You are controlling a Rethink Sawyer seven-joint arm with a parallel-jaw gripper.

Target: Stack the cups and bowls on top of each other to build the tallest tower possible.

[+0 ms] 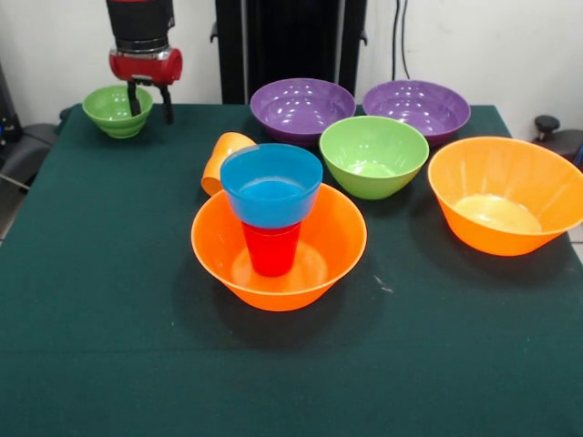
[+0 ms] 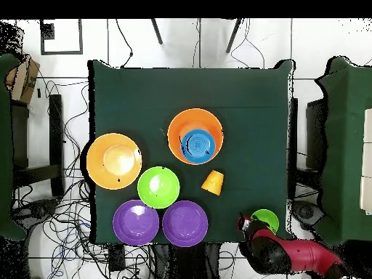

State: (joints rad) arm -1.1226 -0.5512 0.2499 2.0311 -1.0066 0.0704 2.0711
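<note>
The tower stands mid-table: a large orange bowl [image 1: 321, 255] [image 2: 176, 131] holds an upright red cup [image 1: 271, 248], and a small blue bowl [image 1: 271, 185] [image 2: 196, 144] sits upright on that cup. The orange cup [image 1: 221, 159] [image 2: 213, 182] lies on its side just behind the tower. My gripper [image 1: 150, 105] [image 2: 248, 227] is open and empty at the table's far left corner in the front view. It hangs at the right rim of the small green bowl [image 1: 111, 111] [image 2: 267, 218]. Only one blue bowl shows.
A medium green bowl [image 1: 373, 157] [image 2: 158, 187] stands right of the tower. Two purple bowls [image 1: 302, 107] [image 1: 416, 107] stand behind it and show in the overhead view [image 2: 136, 222] [image 2: 184, 223]. A second large orange bowl [image 1: 506, 196] [image 2: 114, 160] sits at the right edge.
</note>
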